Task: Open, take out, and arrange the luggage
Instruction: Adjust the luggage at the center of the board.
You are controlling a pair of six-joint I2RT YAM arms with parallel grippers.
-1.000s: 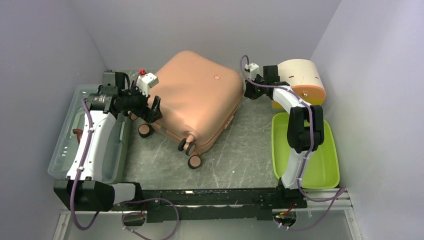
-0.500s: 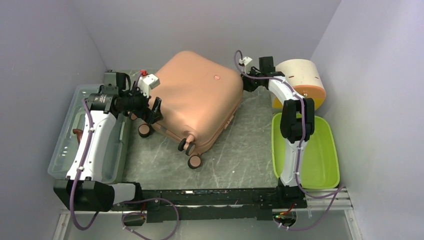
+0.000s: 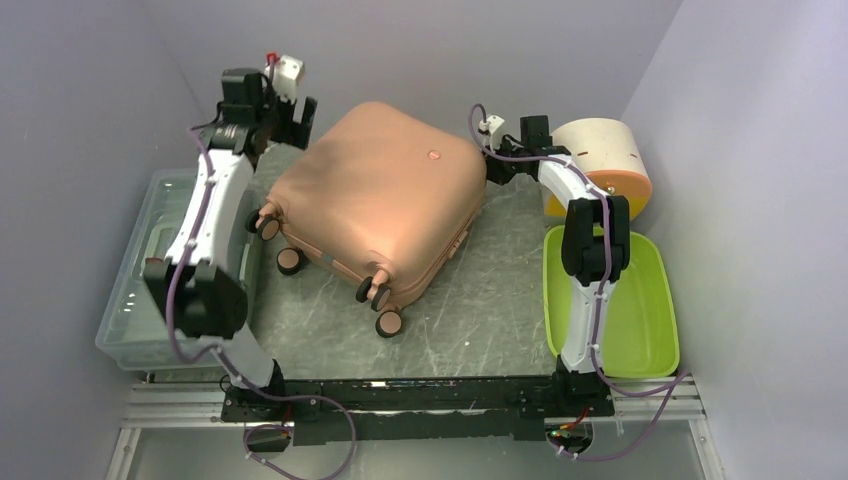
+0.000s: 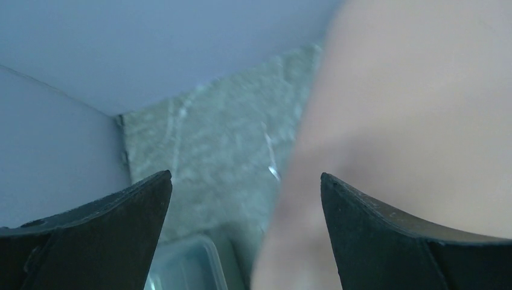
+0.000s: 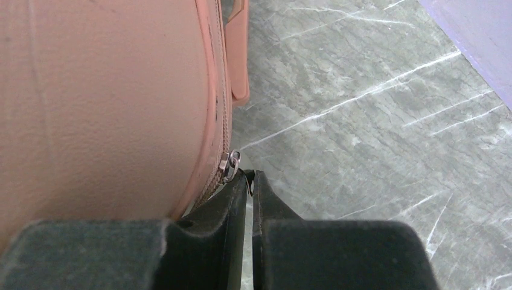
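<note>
Your right fingers [image 5: 238, 202] are clenched, with the pink suitcase [image 3: 385, 210] zipper pull [image 5: 229, 164] just left of their tips. Your left fingers [image 4: 121, 217] are splayed and empty.

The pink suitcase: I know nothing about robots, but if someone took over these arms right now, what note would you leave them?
Left claw: wide open, empty, at the suitcase's far left corner.
Right claw: shut, tips at the zipper pull on the right side; whether it pinches the pull is unclear.
Suitcase: lying closed on the table.
Done: nothing opened.
Left: unzip, lift the lid, take things out, arrange them.
</note>
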